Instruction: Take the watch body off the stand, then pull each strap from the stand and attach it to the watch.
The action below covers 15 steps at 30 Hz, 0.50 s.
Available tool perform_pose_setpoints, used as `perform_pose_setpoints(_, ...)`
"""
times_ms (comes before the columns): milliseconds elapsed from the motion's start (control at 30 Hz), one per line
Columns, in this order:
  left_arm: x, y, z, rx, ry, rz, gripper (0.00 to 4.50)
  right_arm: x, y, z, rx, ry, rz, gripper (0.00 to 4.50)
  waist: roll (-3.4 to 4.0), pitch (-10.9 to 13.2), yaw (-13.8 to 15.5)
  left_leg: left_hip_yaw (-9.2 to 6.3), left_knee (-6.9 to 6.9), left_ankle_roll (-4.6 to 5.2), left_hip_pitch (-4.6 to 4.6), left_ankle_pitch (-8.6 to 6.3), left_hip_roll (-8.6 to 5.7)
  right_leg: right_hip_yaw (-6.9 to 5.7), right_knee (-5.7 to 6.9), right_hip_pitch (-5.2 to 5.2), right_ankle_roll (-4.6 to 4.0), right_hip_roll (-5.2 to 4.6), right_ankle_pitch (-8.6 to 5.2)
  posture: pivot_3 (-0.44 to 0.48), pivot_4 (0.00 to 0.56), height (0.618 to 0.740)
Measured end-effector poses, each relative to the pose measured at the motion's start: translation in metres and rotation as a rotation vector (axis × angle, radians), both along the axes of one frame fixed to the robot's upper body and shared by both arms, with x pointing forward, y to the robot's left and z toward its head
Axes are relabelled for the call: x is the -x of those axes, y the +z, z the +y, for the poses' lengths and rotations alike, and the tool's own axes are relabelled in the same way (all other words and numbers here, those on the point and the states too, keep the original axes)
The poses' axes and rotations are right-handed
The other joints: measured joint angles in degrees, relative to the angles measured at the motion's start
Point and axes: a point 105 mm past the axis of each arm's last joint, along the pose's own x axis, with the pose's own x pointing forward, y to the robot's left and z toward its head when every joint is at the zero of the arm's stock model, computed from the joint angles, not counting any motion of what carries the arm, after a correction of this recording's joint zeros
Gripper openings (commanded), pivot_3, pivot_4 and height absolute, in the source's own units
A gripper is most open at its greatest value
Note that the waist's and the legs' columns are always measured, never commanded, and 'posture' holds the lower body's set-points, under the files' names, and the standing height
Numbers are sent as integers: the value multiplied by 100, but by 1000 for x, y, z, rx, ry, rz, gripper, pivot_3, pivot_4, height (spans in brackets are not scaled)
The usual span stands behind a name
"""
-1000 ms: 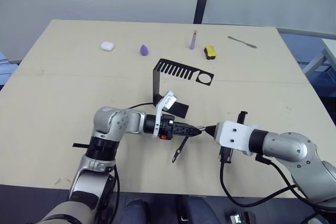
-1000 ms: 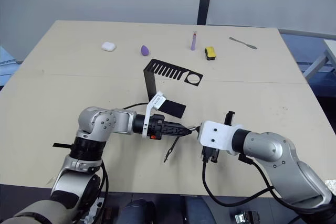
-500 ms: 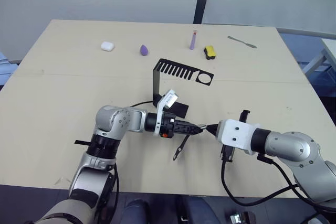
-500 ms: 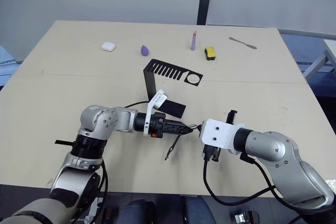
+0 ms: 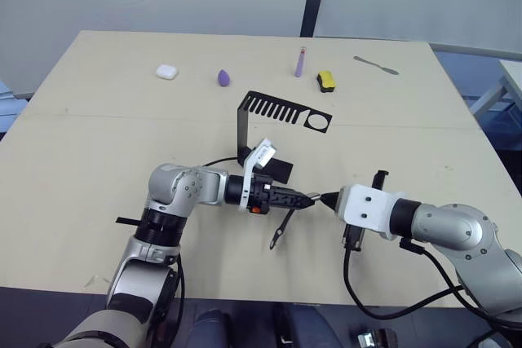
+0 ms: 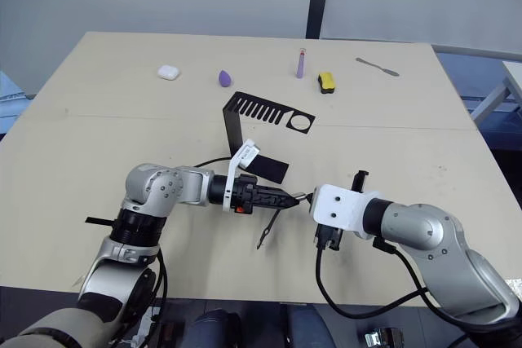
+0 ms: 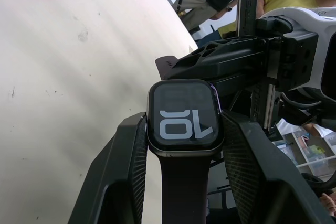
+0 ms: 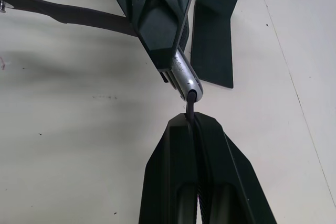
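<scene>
My left gripper [image 5: 302, 200] is shut on the watch body [image 7: 184, 116], a silver-rimmed case with a black screen, held just above the table in front of the stand [image 5: 281, 108]. One dark strap [image 5: 281, 230] is fixed to the watch and sticks out toward the front, clear of the table. My right gripper [image 5: 325, 199] faces the left one tip to tip. It is shut on a second thin strap [image 8: 192, 109], seen edge-on, whose end meets the watch's silver rim [image 8: 184, 81]. The black stand's comb arm carries nothing.
Along the far side of the table lie a white case [image 5: 167, 72], a purple egg shape [image 5: 223, 77], an upright lilac tube [image 5: 299, 61], a yellow-and-black block [image 5: 326, 80] and a metal tool [image 5: 376, 65]. A thin black strip [image 5: 126, 222] is fixed to my left arm.
Both grippers have edged slightly to the right together since a second ago, still tip to tip. Nothing has visibly moved in the last half second.
</scene>
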Motion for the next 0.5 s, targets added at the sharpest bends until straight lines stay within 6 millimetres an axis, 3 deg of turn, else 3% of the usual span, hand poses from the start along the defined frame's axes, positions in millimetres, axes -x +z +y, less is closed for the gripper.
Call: perform_pose_setpoints(500,0,-1,-1,-3,-3,1,1576,0,0,-1,-1,-6,15,0,0,0,0,0,0,0,0,0,0,0,0,0,0,0,0,0,150,740)
